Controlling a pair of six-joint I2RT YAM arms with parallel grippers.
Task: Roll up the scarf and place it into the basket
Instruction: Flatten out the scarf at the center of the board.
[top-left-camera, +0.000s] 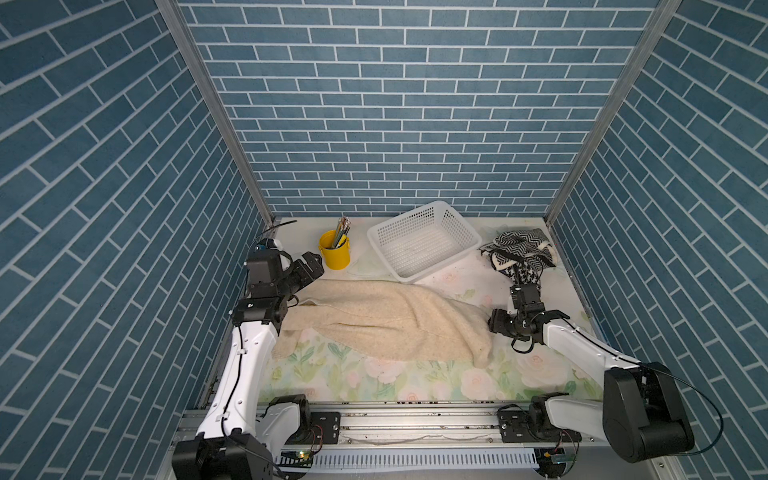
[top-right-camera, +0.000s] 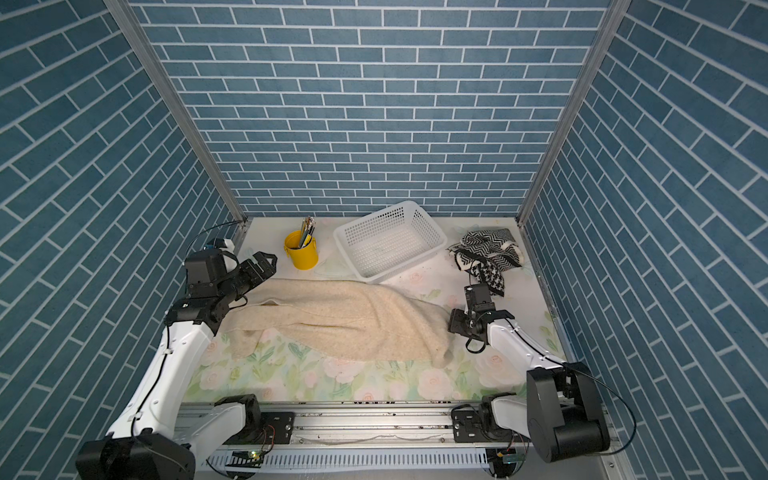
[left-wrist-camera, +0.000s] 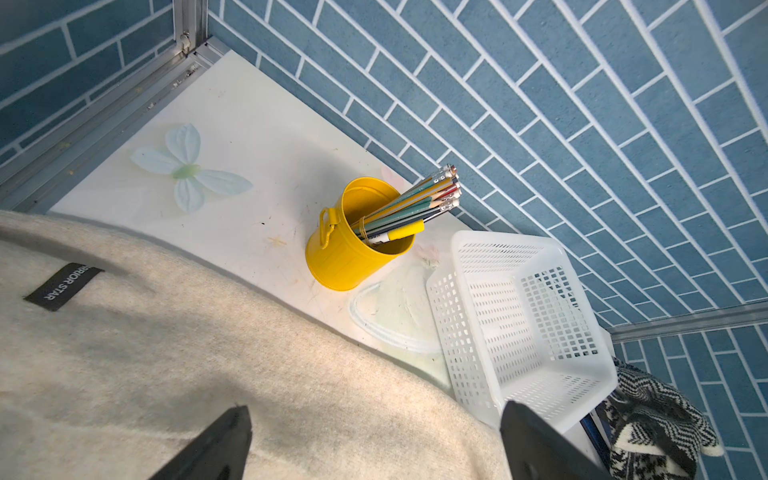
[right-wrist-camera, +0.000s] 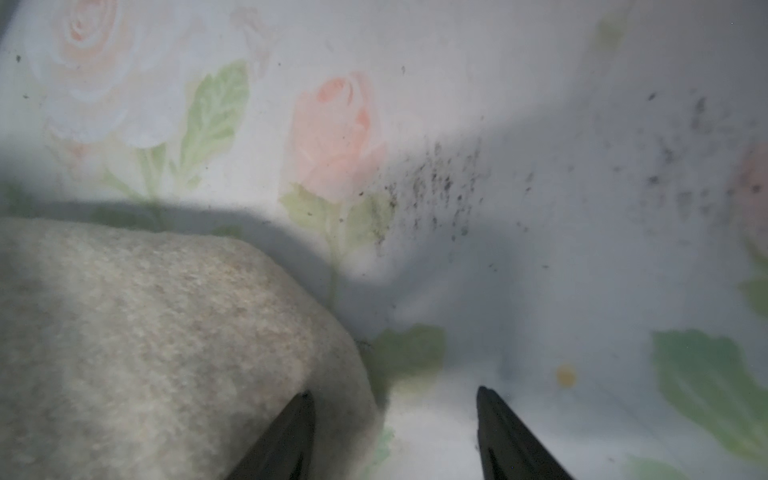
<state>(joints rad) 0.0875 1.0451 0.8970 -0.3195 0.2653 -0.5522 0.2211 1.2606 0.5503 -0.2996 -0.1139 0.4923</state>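
Scarf (top-left-camera: 386, 320) lay unrolled, basket (top-left-camera: 405, 218) empty. Your left end effector (left-wrist-camera: 376, 409) and right end effector (right-wrist-camera: 395, 392) hung open, 1 at each scarf end. Next, likely: pinch an edge, roll.

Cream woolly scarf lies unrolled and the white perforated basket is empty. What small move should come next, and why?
Probably ease the right gripper sideways onto the cream woolly scarf's end. Its jaws stand apart with only the scarf's edge between them. The left gripper hangs open over the other end, so nothing grips the scarf for rolling.
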